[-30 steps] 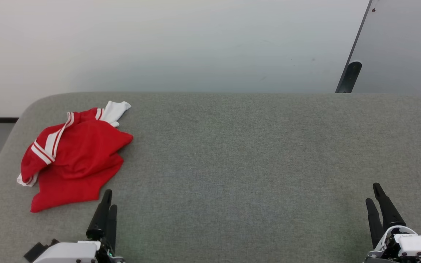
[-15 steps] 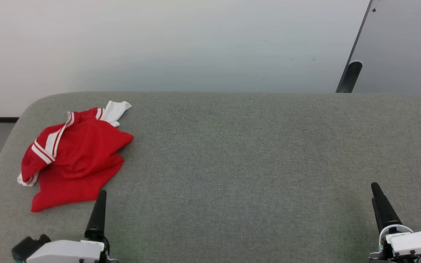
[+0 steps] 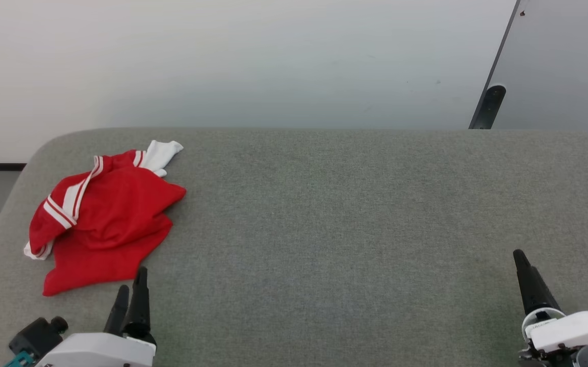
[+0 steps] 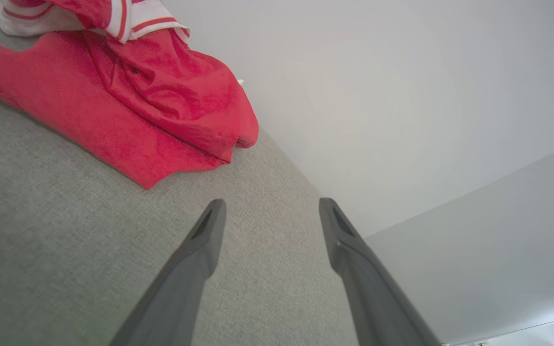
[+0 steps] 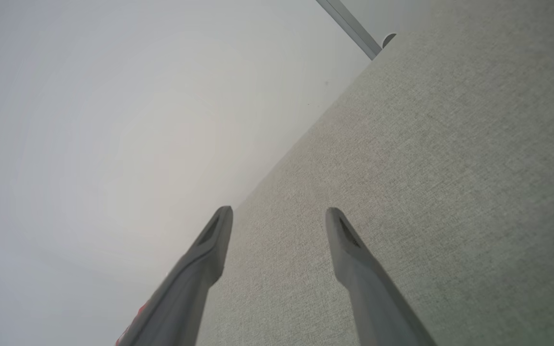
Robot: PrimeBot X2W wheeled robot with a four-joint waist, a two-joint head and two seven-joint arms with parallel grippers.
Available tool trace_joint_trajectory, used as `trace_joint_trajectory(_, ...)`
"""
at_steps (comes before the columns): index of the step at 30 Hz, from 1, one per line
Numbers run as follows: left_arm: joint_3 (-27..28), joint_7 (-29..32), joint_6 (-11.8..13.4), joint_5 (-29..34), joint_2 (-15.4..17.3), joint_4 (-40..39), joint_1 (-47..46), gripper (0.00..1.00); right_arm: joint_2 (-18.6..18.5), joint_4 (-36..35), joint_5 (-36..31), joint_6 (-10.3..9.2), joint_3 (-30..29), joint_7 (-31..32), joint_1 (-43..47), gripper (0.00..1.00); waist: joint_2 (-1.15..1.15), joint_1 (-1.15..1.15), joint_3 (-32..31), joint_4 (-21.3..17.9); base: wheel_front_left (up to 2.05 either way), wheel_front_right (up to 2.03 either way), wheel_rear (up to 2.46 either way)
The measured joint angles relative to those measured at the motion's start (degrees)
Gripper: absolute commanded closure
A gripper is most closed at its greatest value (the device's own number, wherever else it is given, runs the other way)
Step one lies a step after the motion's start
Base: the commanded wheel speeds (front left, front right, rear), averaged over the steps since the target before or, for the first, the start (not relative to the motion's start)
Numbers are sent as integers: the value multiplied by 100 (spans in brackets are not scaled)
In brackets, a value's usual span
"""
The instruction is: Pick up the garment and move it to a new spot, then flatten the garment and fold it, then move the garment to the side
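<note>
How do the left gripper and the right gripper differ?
The left gripper, two long dark fingers, sits just short of the crumpled red-and-white garment; the right gripper is far from it, over grey fabric tabletop. From the head camera, the left's two fingers show separately, while the right's line up as one. Both are open and empty.

Garment (image 3: 105,224) soft matt cloth; table (image 3: 355,214) rough grey woven fabric; wall (image 3: 253,61) smooth matt.

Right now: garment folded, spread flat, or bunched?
Bunched. The garment lies in a rumpled heap on the grey surface, red layers overlapping unevenly, striped white trim twisted across the top; no neat fold edges.
</note>
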Motion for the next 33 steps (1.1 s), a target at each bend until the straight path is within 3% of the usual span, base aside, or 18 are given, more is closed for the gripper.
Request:
trace_joint_trajectory(15,-74,-280,98,1367,130,-136,10,0,-159,82,-1546,0,11,-297,-188,0,0,0,23,-9,0,0,0)
trace_joint_trajectory(33,-155,-575,111,2532,234,-258,121,0,-236,177,-2733,0,94,-592,-294,0,0,0,15,-26,0,0,0)
